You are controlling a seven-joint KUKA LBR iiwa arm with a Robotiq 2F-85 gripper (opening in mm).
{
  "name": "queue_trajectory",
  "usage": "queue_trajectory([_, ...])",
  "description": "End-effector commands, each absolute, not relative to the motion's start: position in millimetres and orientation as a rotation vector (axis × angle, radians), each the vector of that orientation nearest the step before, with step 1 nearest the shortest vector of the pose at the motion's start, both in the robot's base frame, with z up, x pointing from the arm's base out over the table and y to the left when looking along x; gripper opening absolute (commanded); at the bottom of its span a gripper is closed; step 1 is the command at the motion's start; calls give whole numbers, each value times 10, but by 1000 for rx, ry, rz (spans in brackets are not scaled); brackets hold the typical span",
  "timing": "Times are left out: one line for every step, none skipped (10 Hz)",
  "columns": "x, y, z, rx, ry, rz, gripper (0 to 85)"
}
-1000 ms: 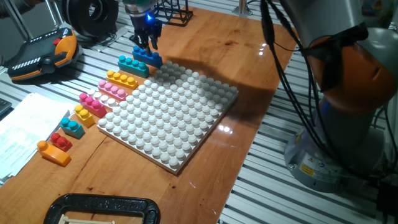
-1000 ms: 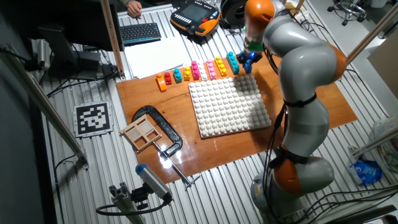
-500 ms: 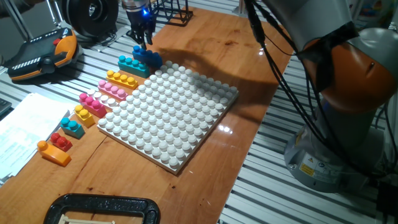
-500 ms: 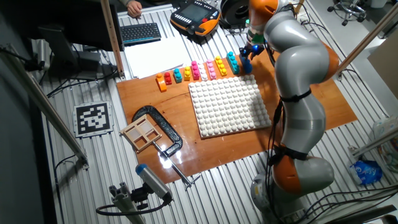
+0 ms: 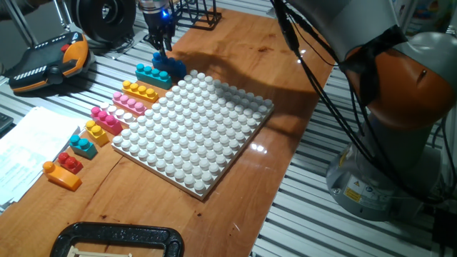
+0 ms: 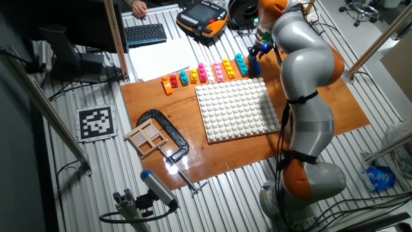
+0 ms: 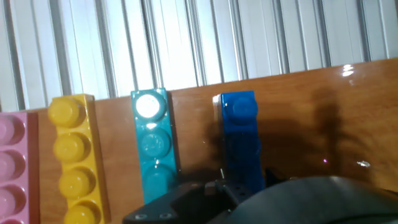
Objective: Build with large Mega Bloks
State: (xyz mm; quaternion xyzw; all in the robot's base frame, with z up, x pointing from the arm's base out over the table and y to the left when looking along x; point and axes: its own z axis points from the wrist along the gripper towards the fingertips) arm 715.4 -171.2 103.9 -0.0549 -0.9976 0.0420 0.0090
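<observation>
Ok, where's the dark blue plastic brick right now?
In one fixed view, the dark blue plastic brick sits at the row's far end, beside the teal brick, under the tool.

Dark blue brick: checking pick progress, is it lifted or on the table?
On the table: the blue brick lies studs-up beside the teal brick.
</observation>
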Motion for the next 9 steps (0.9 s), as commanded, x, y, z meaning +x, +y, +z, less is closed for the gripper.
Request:
queue_trajectory([7182,-1725,998,-159,-3121,131,510])
queue_trajectory([7205,-1759,959,-142,-3122,116,510])
queue_trajectory([7216,-1763,939,-137,-3122,114,510])
queue_trajectory([7223,-1766,922,-130,-3122,114,510])
queue_trajectory([7232,-1773,894,-120,-3122,104,510])
queue_trajectory([7247,-1770,838,-117,-3124,90,510])
queue_trajectory([7258,-1781,788,-110,-3129,82,510])
queue_trajectory([7261,-1800,762,-105,-3129,77,510])
queue_trajectory([7258,-1807,752,-103,-3126,75,510])
